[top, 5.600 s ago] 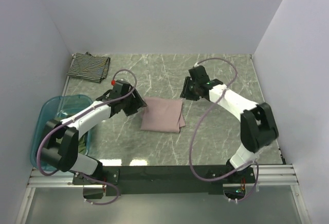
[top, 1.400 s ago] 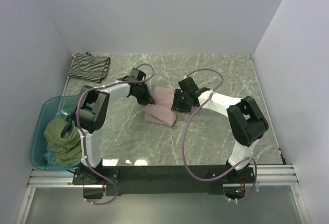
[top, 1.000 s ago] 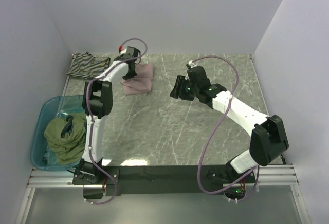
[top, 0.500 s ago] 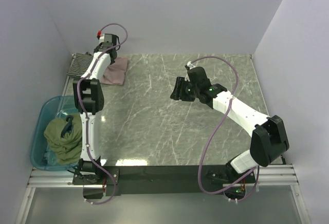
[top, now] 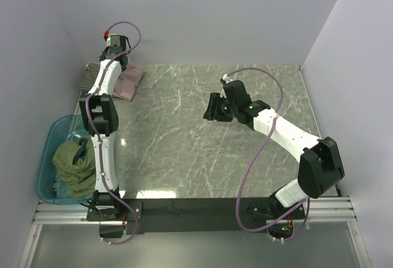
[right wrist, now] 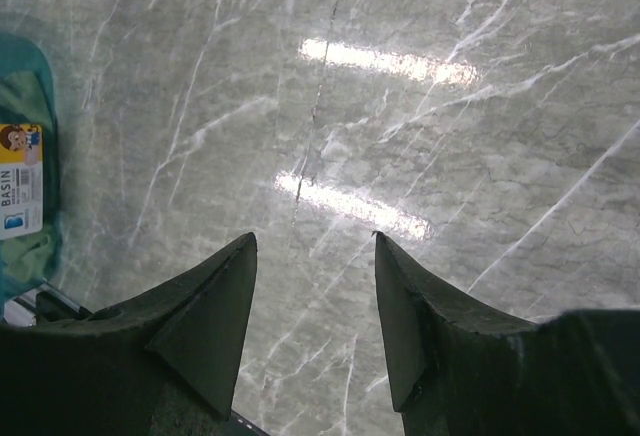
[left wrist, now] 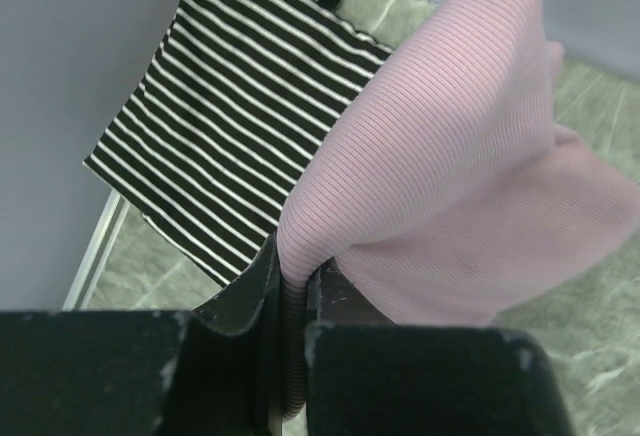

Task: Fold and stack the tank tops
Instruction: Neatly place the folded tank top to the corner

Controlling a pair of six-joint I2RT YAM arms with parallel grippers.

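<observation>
Tank tops sit in three places, all on your left side. Your left claw [left wrist: 290, 291] is pinched tight on a fold of the mauve-pink top [left wrist: 450, 176], which hangs from the fingers in a bunched, ribbed drape at the far left corner of the worktop [top: 184, 157]. Under and beside it lies the striped top [left wrist: 230, 126], spread flat against the left wall. In the left wrist view the pink cloth covers its right edge, though you cannot tell whether the two touch. The olive-green top [top: 75, 168] is heaped, unfolded, in the blue tub [top: 44, 169] at the near left, well apart from the other two. Your left arm is stretched nearly straight toward the far corner. Your right claw [right wrist: 314, 246] is about half open with nothing between its fingers. It hovers above the marble near the middle of the worktop, a little right of centre, pointing toward the left side. In its wrist view a sliver of the tub shows at the left edge, bearing a label that reads BASIN.
</observation>
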